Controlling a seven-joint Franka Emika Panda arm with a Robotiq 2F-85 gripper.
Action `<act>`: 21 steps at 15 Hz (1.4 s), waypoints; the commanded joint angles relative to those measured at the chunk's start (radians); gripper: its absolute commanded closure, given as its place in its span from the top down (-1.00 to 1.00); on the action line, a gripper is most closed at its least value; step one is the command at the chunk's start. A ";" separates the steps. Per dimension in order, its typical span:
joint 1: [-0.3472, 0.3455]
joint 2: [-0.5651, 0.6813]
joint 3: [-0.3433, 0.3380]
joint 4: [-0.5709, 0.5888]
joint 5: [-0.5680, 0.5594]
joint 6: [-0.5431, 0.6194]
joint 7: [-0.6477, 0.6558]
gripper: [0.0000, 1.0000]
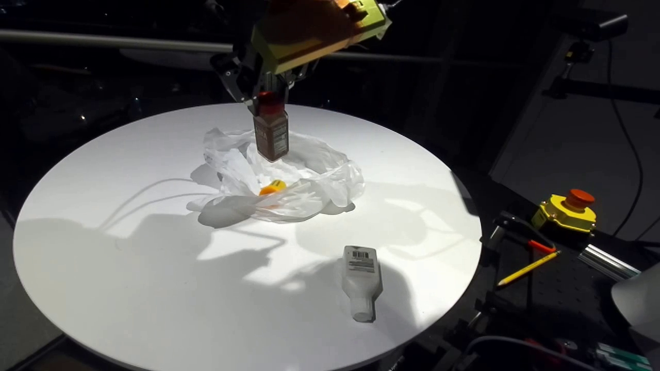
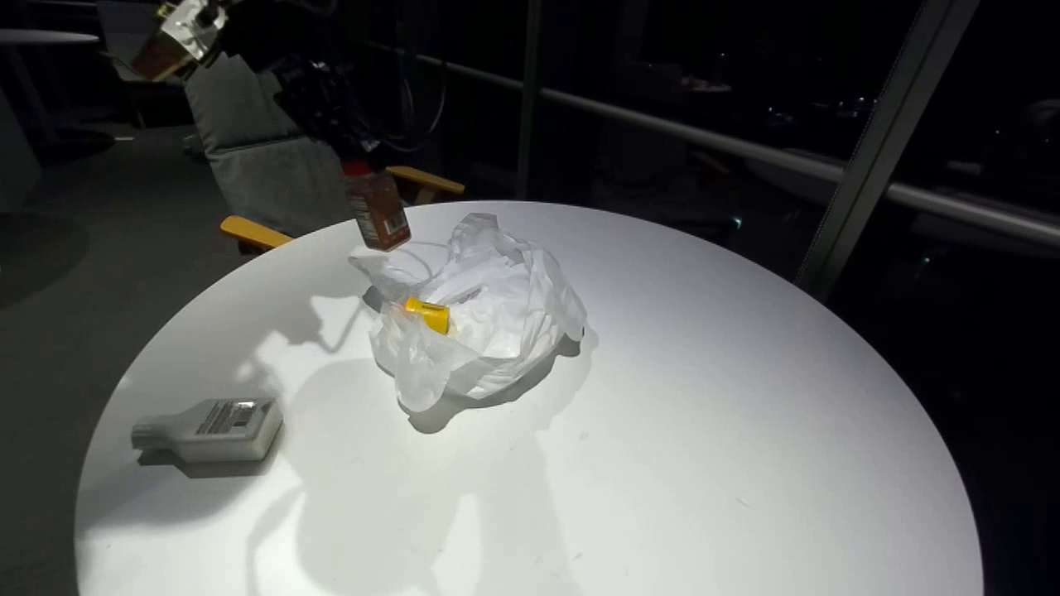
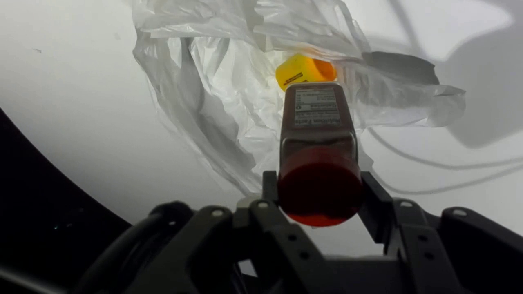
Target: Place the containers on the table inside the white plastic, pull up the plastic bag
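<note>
White bottle (image 1: 362, 282) flat on the table (image 1: 206, 293), button device (image 1: 566, 212) and pencil (image 1: 528, 269) beyond its rim, gripper (image 3: 319, 190) tight on jar (image 1: 271, 136).

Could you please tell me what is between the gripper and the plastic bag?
The jar, held by its red lid, shows between them in both exterior views.

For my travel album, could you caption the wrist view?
The end effector grips a red-lidded jar above a white plastic bag with a yellow pot inside.
</note>
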 commanded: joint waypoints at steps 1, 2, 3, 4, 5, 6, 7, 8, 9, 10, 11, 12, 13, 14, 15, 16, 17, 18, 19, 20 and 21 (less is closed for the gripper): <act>0.066 0.153 -0.081 0.171 -0.040 0.053 0.026 -0.50; 0.083 0.185 -0.105 0.190 -0.043 0.055 0.032 -0.50; 0.106 0.217 -0.137 0.199 -0.053 0.055 0.049 -0.50; 0.123 0.259 -0.165 0.226 -0.056 0.056 0.056 -0.50; 0.151 0.284 -0.202 0.228 -0.059 0.056 0.071 -0.50; 0.175 0.306 -0.235 0.235 -0.055 0.055 0.081 -0.50; 0.203 0.328 -0.270 0.243 -0.068 0.056 0.103 -0.50; 0.258 0.311 -0.367 0.193 -0.023 0.010 0.113 -0.50; 0.228 0.358 -0.295 0.280 -0.092 0.087 0.123 -0.50; 0.284 0.338 -0.394 0.225 -0.051 0.041 0.138 -0.50; 0.327 0.325 -0.473 0.192 -0.013 0.004 0.149 -0.50; 0.290 0.363 -0.398 0.280 -0.084 0.086 0.151 -0.50; 0.352 0.353 -0.525 0.219 -0.013 0.025 0.145 -0.50; 0.370 0.360 -0.565 0.216 0.007 0.015 0.143 -0.50; 0.318 0.411 -0.493 0.316 -0.045 0.099 0.124 -0.50; 0.394 0.398 -0.650 0.222 0.065 0.005 0.117 -0.50; 0.350 0.437 -0.596 0.295 0.045 0.054 0.105 -0.50; 0.316 0.477 -0.562 0.365 0.029 0.104 0.092 -0.50; 0.377 0.449 -0.685 0.256 0.135 0.006 0.076 0.50; 0.322 0.493 -0.613 0.354 0.107 0.066 0.065 0.51; 0.290 0.497 -0.574 0.399 0.099 0.102 0.041 0.62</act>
